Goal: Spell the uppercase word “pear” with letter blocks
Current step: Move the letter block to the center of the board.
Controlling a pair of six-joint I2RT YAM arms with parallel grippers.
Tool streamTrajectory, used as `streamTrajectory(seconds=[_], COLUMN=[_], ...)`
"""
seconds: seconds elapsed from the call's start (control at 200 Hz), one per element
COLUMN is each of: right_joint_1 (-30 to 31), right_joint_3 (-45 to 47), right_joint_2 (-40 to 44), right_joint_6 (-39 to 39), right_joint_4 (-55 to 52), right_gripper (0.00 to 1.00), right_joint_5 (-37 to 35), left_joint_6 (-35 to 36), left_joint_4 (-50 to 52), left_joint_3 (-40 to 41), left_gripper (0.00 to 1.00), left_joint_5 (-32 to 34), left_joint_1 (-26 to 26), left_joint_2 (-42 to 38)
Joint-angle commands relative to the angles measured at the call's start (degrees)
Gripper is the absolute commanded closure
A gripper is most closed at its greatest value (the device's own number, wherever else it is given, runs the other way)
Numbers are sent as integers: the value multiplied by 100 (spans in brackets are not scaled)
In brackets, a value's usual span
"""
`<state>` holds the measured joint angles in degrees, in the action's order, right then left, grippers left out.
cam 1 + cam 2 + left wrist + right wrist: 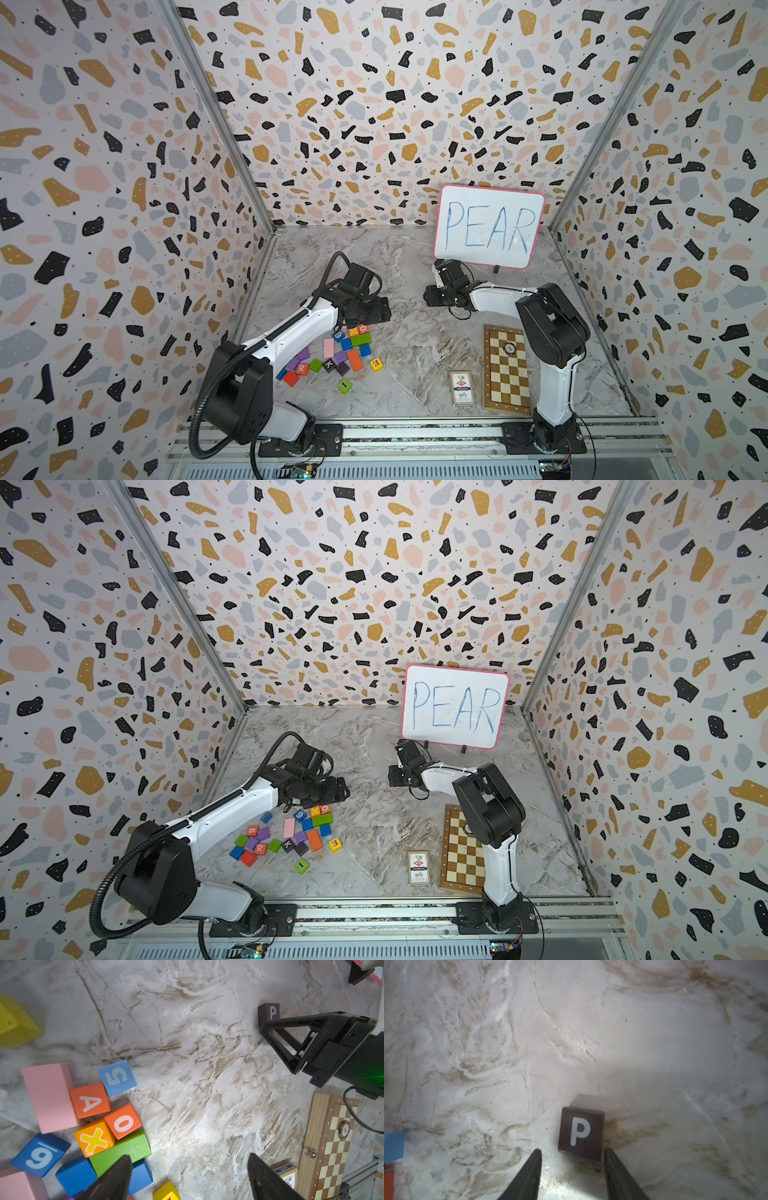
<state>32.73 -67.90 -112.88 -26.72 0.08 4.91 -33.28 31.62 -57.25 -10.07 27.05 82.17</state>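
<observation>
The black P block rests on the marble floor just beyond the tips of my right gripper, close to one finger. That gripper is open and nothing lies between its fingers. The left wrist view also shows the P block, at the right gripper's tip. The orange A block sits in the pile beside a pink slab. The yellow E block and the orange-red R block lie in the pile at front left. My left gripper hangs open over bare floor at the pile's edge.
A whiteboard reading PEAR stands at the back right. A chessboard with a poker chip and a card box lie at front right. Blocks marked 5, O and X crowd the A.
</observation>
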Motion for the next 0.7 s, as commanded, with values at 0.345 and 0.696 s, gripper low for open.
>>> streamTrajectory(seconds=[0.345, 0.696], right_joint_1=[48, 76], right_joint_3=[-92, -98], right_joint_2=[20, -7], right_joint_6=[-27, -30], right_joint_4=[15, 8], right_gripper=[52, 51], right_joint_5=[54, 30], left_joint_6=[10, 14], left_joint_4=[2, -24], left_joint_3=[-49, -23], left_gripper=[14, 14], left_joint_5=[8, 22], left_joint_1=[-33, -30], left_joint_2=[-63, -50])
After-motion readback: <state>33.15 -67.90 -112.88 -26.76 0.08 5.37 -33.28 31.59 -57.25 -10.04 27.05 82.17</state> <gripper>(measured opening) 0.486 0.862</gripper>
